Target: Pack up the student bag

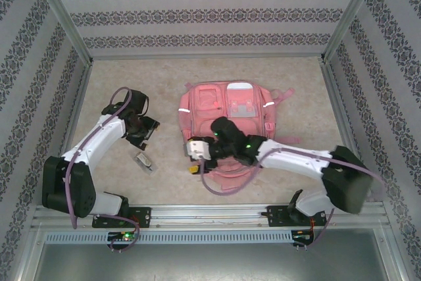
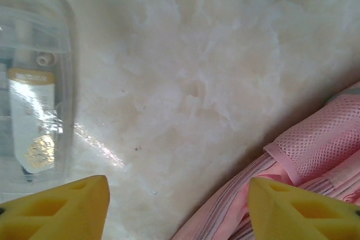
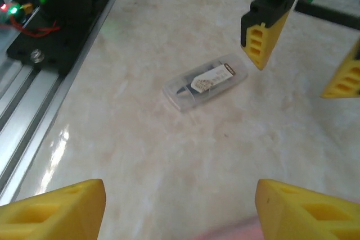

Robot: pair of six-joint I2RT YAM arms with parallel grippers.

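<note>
Two robot arms lean over a pale table (image 1: 296,90); a pink backpack (image 1: 227,113) lies flat at its middle.

From above, the soft fabric backpack lies front up, zipped pockets and pale strips showing. The right gripper (image 1: 193,159) hovers at its near left edge. The left gripper (image 1: 143,137) hangs near a small clear case (image 1: 146,162), probably the next thing to pack. On the left wrist camera, yellow wedge-shaped fingertips (image 2: 56,203) stand spread and empty above marbled, glossy tabletop, with the hard see-through case to one side and pink mesh to the other. On the right wrist camera, its own fingers are spread too, holding nothing and pointing toward the case.
</note>
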